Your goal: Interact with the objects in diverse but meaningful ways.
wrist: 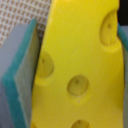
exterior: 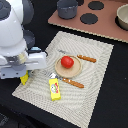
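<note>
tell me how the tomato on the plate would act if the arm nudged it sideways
The tomato looks round and smooth, so it would probably roll rather than slide. The plate seems shallow, so its rim may not stop it. It looks like a small toy, likely light and rigid, needing only a gentle push.

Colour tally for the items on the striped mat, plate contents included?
Red: 1, tomato
Yellow: 2, cheese wedge, packet
Orange-handled: 2, knife, fork
Tan: 1, plate
Total: 6

The arm hides most of the cheese wedge (exterior: 24, 78).
</note>
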Tool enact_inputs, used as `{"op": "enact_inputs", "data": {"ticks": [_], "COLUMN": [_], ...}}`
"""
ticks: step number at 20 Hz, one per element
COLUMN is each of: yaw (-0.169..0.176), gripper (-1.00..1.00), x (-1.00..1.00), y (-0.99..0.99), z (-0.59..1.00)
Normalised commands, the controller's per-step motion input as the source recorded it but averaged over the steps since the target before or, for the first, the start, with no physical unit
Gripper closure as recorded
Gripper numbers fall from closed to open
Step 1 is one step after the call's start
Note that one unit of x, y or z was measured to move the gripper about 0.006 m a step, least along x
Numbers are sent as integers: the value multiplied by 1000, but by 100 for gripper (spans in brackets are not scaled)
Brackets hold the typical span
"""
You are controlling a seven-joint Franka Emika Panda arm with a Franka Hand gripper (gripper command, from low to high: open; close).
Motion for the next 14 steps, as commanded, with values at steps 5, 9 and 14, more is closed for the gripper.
{"op": "enact_inputs", "data": {"ticks": [5, 9, 14], "yaw": [-4, -3, 26], "gripper": [100, 100, 100], "x": [-6, 262, 466], "y": [-41, 404, 863], "z": [1000, 768, 555]}}
